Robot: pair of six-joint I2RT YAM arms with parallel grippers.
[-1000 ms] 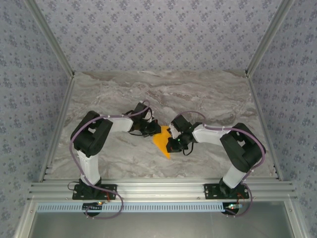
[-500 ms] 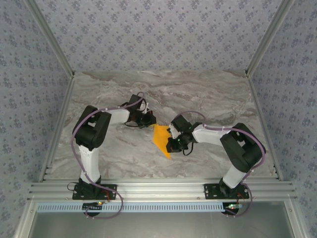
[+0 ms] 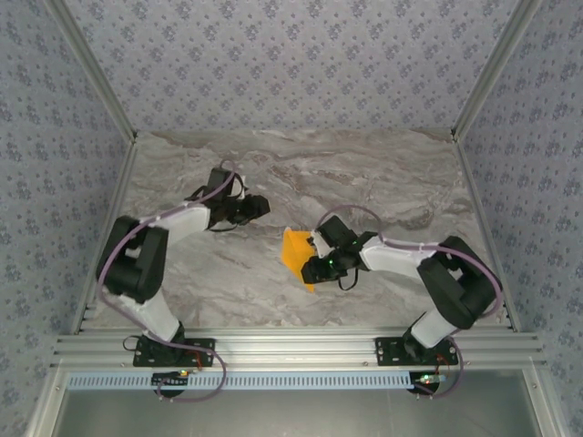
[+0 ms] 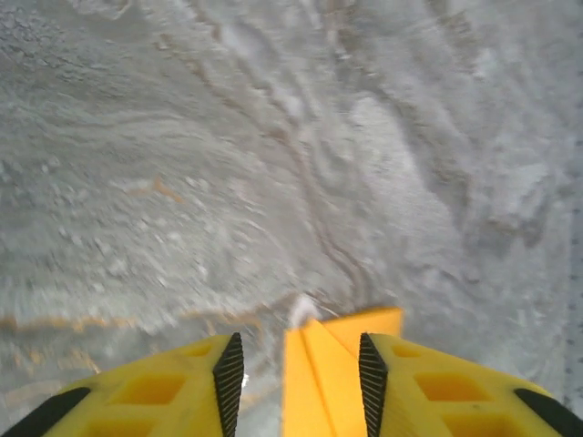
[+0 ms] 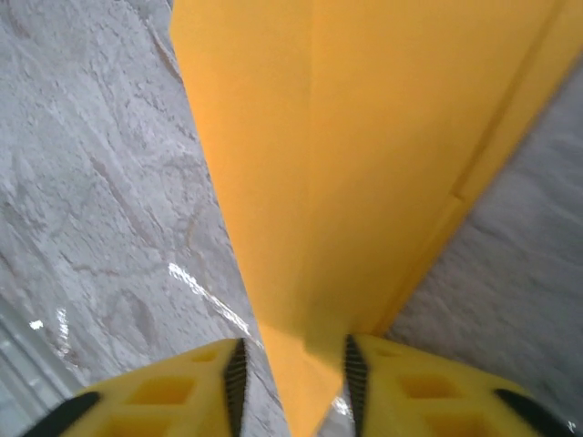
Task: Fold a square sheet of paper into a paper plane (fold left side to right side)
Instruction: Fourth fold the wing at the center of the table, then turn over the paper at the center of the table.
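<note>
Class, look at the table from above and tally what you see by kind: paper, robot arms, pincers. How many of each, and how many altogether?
Folded orange paper: 1
Robot arms: 2 (left arm, right arm)
Pincers: 2 (left pincer, right pincer)
Total: 5

Black-and-white arms [image 3: 157, 309], lilac cables [image 3: 102, 266], yellow jaws (black ribbed pads [image 4: 228, 382])
</note>
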